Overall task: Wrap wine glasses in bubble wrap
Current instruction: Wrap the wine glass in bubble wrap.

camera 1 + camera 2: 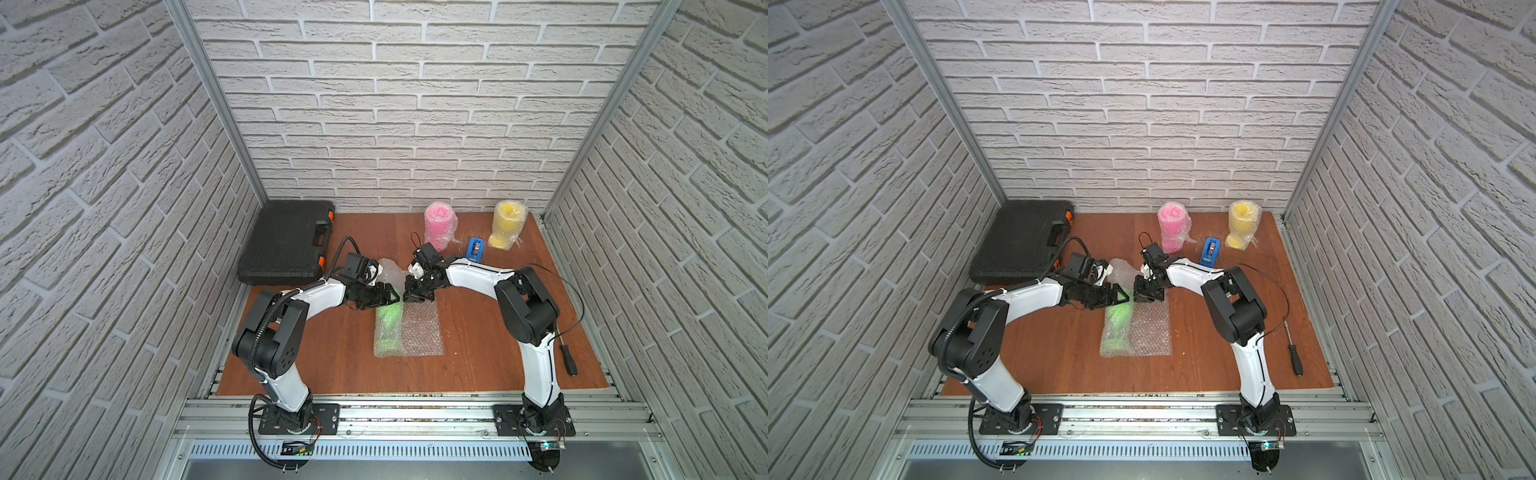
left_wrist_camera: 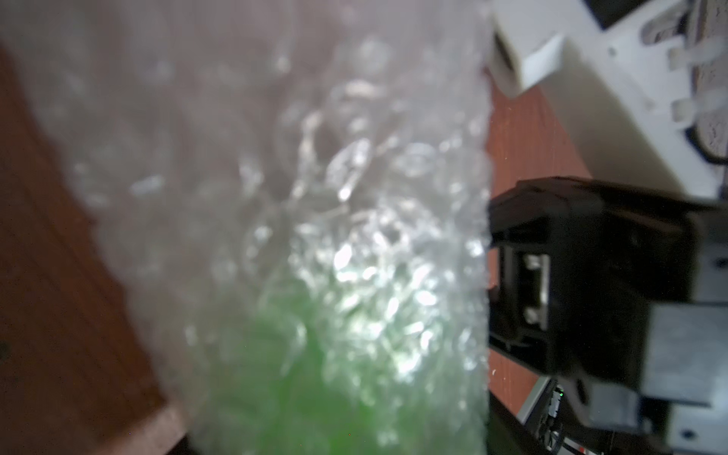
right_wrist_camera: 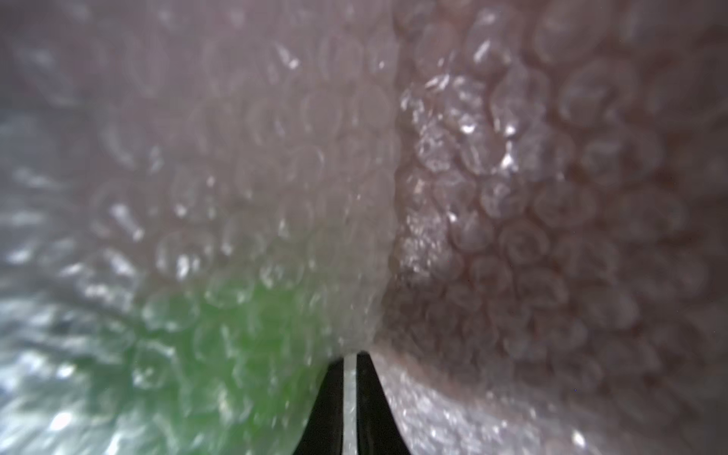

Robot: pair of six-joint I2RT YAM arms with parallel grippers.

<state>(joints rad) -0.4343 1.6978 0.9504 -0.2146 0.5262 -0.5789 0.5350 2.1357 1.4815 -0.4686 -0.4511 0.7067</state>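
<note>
A neon green wine glass lies on its side mid-table, partly rolled into a bubble wrap sheet whose flat remainder spreads to its right. My left gripper straddles the roll's far end with its jaws wide open around the wrapped glass; the wrap hides its fingers in the left wrist view. My right gripper faces it, shut on a pinched edge of the bubble wrap, which shows as a thin strip between its tips. The pink glass and the yellow glass stand wrapped at the back.
A blue tape dispenser sits between the two wrapped glasses, just behind my right forearm. A black tool case fills the back left corner. A screwdriver lies near the table's right edge.
</note>
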